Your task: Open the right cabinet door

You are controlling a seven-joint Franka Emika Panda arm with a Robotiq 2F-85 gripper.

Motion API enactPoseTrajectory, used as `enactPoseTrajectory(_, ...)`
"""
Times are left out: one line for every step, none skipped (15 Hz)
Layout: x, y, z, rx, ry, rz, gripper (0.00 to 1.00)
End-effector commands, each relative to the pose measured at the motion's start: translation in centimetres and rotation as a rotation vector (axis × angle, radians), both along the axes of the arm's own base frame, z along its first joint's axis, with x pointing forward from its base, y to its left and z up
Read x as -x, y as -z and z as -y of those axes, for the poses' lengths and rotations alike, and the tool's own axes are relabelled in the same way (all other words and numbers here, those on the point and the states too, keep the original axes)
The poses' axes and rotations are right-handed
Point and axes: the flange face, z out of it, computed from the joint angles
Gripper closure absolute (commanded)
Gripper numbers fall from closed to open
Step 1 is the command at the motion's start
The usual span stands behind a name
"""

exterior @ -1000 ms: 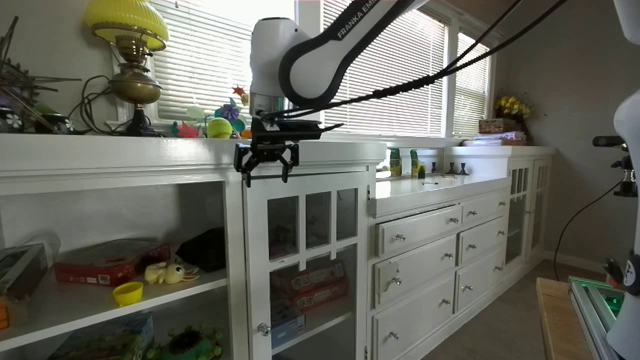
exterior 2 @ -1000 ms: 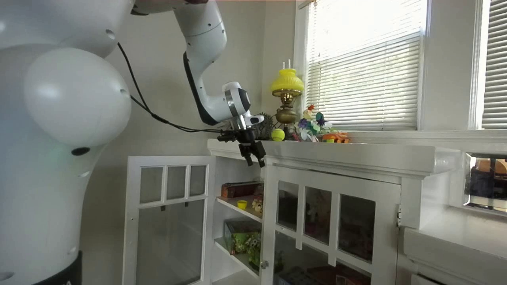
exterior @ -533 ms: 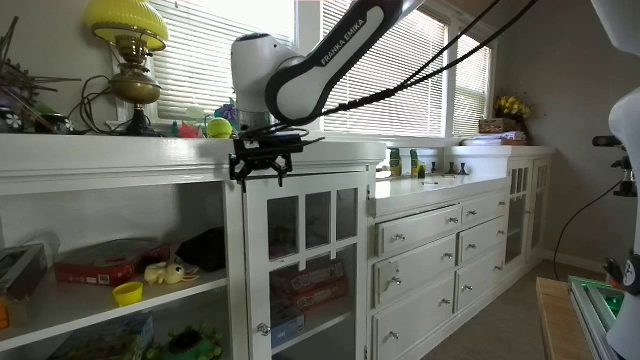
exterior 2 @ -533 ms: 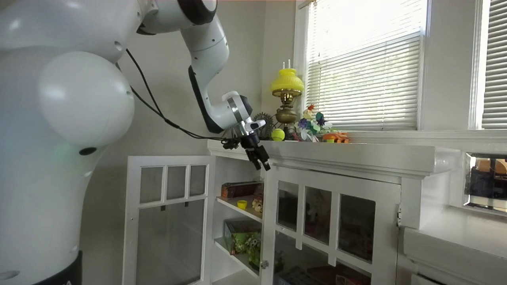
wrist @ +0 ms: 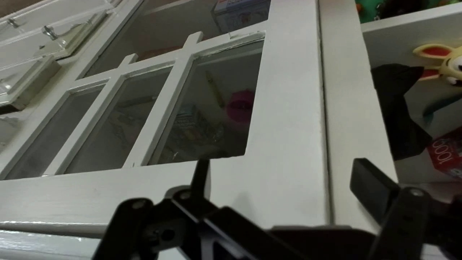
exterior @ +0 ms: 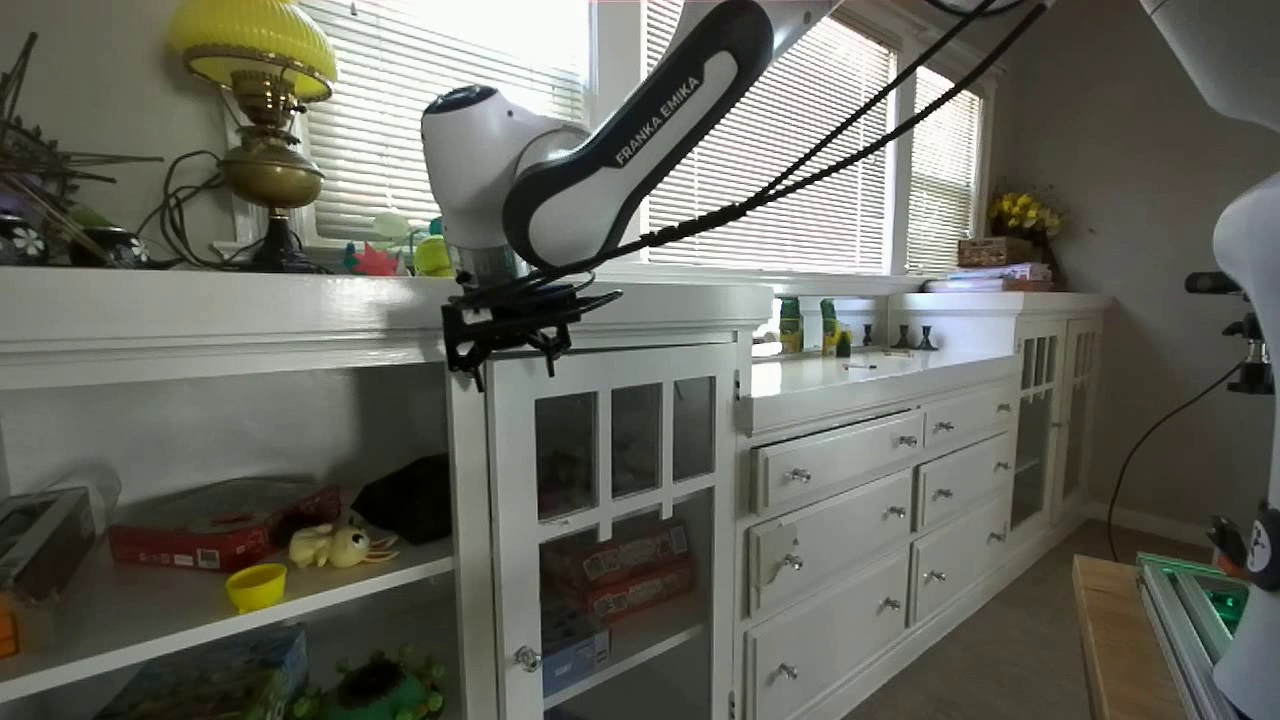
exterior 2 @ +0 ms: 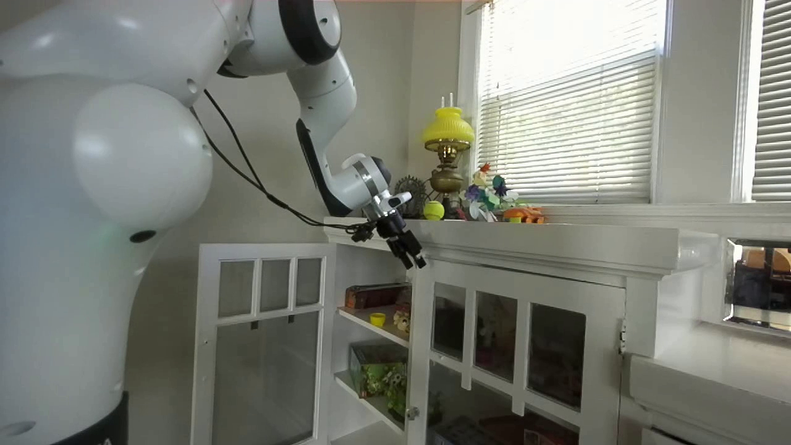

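My claw (wrist: 285, 177) is hanging spread wide and is pinching nothing. It is pointing at the top corner of the right cabinet door (exterior: 612, 509), but I'm not able to tell if it is touching. The door is standing beside an open shelf (exterior: 330, 600), and it is looking shut to me. Its knob (exterior: 528, 658) is sticking out on the shelf side, well below the claw. I'm guessing the door will be stiff and a bit heavy, but swinging all right on its hinge (exterior 2: 622, 339). The knob is shining, so I'm expecting it to be hard and slippery. I'm wanting to pinch it around its middle and pull softly. I'm not wanting to bump the glass (exterior: 566, 460), because it could crack.
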Motion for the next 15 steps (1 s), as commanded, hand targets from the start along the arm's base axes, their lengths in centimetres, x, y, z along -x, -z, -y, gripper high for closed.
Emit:
enactPoseTrajectory(-1.4,0.1,-0.4,0.067,0.035,0.042,0.00)
enactPoseTrajectory(-1.6,0.0,-0.3,0.082,0.040,0.050,0.00)
enactPoseTrajectory(-1.7,0.1,-0.2,0.090,0.045,0.056,0.00)
enactPoseTrajectory(-1.8,0.1,-0.2,0.098,0.045,0.061,0.00)
enactPoseTrajectory(-1.9,0.2,-0.1,0.104,0.047,0.062,0.00)
enactPoseTrajectory(-2.0,0.3,-0.1,0.109,0.045,0.066,0.00)
enactPoseTrajectory(-2.1,0.5,-0.1,0.111,0.047,0.064,0.00)
enactPoseTrajectory(-2.1,0.7,-0.2,0.109,0.048,0.062,0.00)
enactPoseTrajectory(-2.1,0.8,-0.2,0.103,0.053,0.055,0.00)
enactPoseTrajectory(-2.0,0.9,-0.3,0.098,0.057,0.049,0.00)
enactPoseTrajectory(-1.7,0.9,-0.4,0.090,0.067,0.037,0.00)
enactPoseTrajectory(-1.4,0.9,-0.5,0.082,0.076,0.028,0.00)
enactPoseTrajectory(-0.9,0.7,-0.8,0.078,0.085,0.018,0.00)
enactPoseTrajectory(-0.6,0.6,-1.1,0.076,0.094,0.016,0.00)
enactPoseTrajectory(0.0,0.4,-1.6,0.073,0.103,0.013,0.00)
